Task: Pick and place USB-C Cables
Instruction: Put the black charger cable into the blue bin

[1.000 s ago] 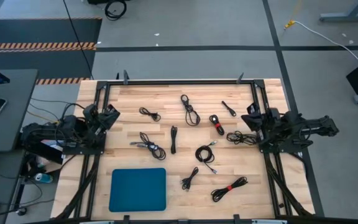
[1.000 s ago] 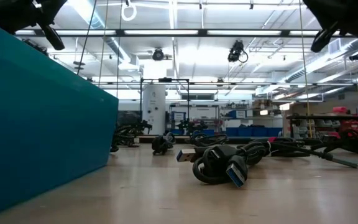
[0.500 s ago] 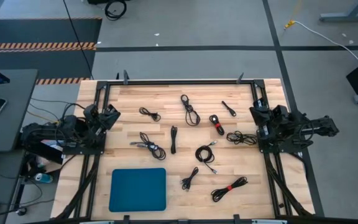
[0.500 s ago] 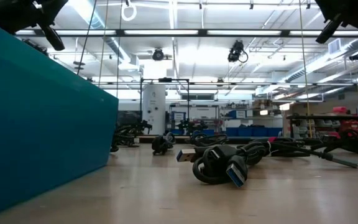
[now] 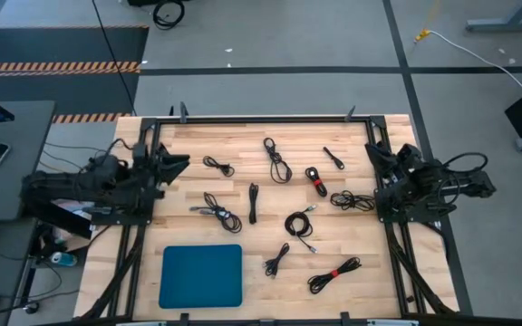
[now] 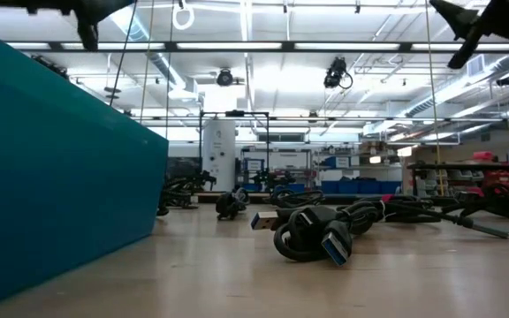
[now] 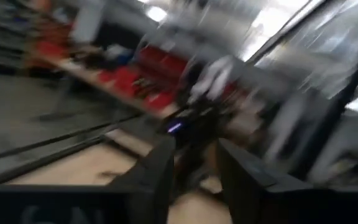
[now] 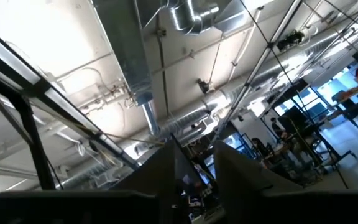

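Left arm has turned a little since a second ago: left gripper (image 5: pixel 181 163) now points from the left edge toward the table's middle. Right gripper (image 5: pixel 376 152) has shifted toward the far right corner and tilted up; its wrist view shows mostly ceiling ducts. Cables and tray unchanged.

Table (image 5: pixel 243 217): light wood top inside a black frame.

Blue tray (image 5: pixel 201 275): near-left part of the table, nothing in it.

Left gripper: fingers (image 7: pixel 157 174) parted with a narrow gap, holding nothing, in the air over the left side, near the small coil at far left.

Right gripper: fingers (image 8: pixel 166 165) slightly apart, holding nothing, above the right frame rail.

USB-C cables (image 5: pixel 299 224): all on the wood, none in the tray, spread across the middle and right:
- long loop (image 5: pixel 276 160) at far centre
- red-tied bundle (image 5: pixel 315 180) just beside it
- loose tangle (image 5: pixel 352 200) close to the right arm
- another red-tied one (image 5: pixel 333 273) at near right
- small coil (image 5: pixel 217 165) nearest the left gripper
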{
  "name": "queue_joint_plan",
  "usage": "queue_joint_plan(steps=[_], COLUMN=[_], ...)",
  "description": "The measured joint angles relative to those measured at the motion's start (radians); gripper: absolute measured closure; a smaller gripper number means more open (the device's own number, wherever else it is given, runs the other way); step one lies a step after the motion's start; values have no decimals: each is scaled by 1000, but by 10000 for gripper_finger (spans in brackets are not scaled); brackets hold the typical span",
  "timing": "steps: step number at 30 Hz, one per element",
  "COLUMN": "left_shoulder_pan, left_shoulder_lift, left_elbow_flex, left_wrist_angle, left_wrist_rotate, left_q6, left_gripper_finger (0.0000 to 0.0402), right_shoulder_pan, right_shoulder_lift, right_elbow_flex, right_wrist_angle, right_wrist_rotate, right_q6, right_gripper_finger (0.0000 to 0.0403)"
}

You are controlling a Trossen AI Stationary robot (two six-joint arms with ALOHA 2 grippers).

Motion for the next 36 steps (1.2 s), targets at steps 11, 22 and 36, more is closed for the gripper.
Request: queue_joint_plan(steps=[11,22,36], left_shoulder_pan=[57,199,349], left_shoulder_lift=[503,936,1245], left_elbow_flex=[442,528,528], left_wrist_angle=[-738,-758,-662], left_wrist_rotate=[-305,-96,103], left_q6=[137,396,250], left_gripper_finger=[201,200,200], right_shoulder_pan=[0,0,0], right_shoulder_lift=[124,430,608], right_elbow_flex=[224,512,637], right_wrist_angle=[-175,-249,-257], right_wrist_rotate=[-42,-262,-398], right_q6=[-24,-68,-68], right_gripper_finger=[239,239,240])
